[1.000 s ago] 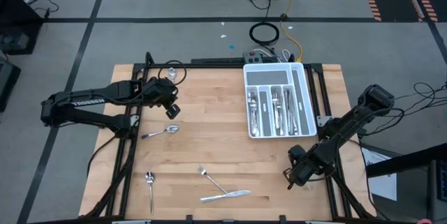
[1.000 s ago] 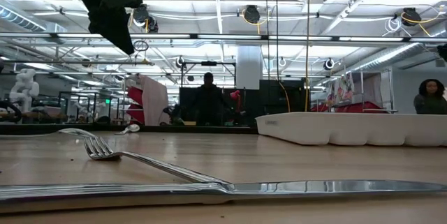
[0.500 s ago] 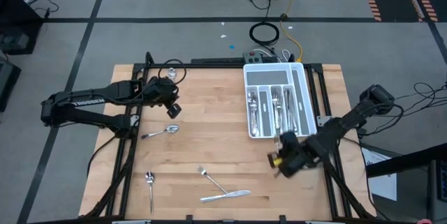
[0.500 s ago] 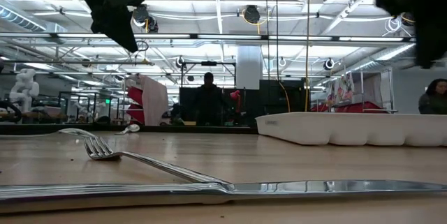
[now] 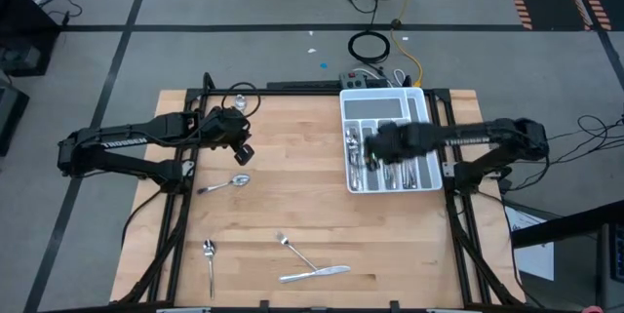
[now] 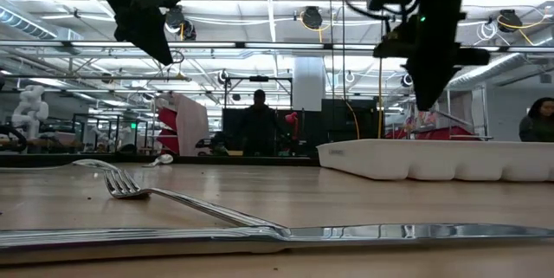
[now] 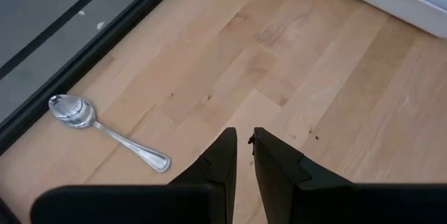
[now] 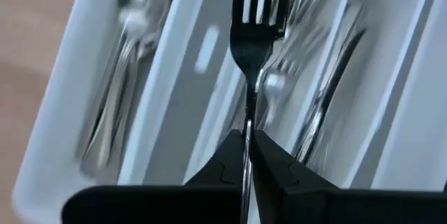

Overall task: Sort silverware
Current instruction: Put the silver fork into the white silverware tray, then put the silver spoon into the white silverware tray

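My right gripper (image 5: 375,149) hangs over the white tray (image 5: 343,108), shut on a fork (image 8: 255,21) whose tines point away from the fingers, over the filled compartments. My left gripper (image 5: 242,154) waits above the table's far left, its fingers (image 7: 243,140) a narrow gap apart with nothing between them. A spoon (image 5: 226,183) lies flat just near of it. Another spoon (image 5: 210,254), a fork (image 5: 294,251) and a knife (image 5: 314,274) lie flat by the near edge. My right gripper pinches the fork's handle (image 8: 246,123) between its two fingers. The fingers point steeply down, and the fork runs on along them, tines farthest from the gripper. It is lifted clear above the tray's compartments. How far back the handle reaches is hidden by the fingers.
The tray (image 6: 433,158) stands at the table's far right with several pieces in its long compartments. A power strip and cables (image 5: 370,77) lie past the far edge. Bare wood spans the table's middle. People stand in the room beyond the table.
My right gripper has swept from the table's near right corner toward the far edge and left, rising and turning as it went, and now hangs over the tray. The pieces on the table have not moved.
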Available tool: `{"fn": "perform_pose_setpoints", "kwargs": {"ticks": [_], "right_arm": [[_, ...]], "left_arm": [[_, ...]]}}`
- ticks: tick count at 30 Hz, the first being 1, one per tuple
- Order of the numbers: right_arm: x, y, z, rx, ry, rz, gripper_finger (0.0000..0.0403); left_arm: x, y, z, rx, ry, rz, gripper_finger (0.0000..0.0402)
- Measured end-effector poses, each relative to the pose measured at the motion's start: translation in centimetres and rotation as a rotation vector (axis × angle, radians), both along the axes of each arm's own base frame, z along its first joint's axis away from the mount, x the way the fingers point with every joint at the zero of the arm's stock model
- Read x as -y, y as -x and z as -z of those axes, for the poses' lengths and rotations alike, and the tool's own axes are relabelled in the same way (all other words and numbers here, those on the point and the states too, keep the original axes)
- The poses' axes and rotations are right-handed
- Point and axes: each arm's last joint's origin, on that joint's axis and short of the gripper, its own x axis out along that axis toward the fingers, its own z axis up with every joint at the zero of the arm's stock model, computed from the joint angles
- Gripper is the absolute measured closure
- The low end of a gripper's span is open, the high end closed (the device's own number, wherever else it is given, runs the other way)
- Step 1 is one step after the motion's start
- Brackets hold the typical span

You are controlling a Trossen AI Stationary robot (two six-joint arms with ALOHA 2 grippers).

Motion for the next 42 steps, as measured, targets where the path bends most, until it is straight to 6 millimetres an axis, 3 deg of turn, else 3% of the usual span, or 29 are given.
{"fn": "perform_pose_setpoints", "kwargs": {"ticks": [5,10,26,30,36,42], "right_arm": [[4.3,0.4,0.0,-0.012,0.005,-0.005,0.0403],[6.6,1.3,0.9,0.002,-0.052,0.014,0.0403],[6.4,2.2,5.7,0.081,-0.124,0.047,0.0399],[6.5,1.9,5.6,0.107,-0.113,0.041,0.0371],[6.6,1.3,5.5,0.167,-0.104,-0.02,0.0285],[6.6,0.8,5.0,0.192,-0.114,-0.079,0.0224]], "left_arm": [[0.0,0.0,0.0,0.0,0.001,-0.001,0.0345],[0.0,0.0,0.0,-0.002,0.001,-0.001,0.0345],[0.0,0.0,0.0,-0.002,0.001,0.0,0.0345],[0.0,0.0,0.0,-0.002,0.001,-0.001,0.0345],[0.0,0.0,0.0,-0.001,0.008,-0.01,0.0345],[0.2,1.1,0.8,-0.077,0.11,-0.131,0.0345]]}}
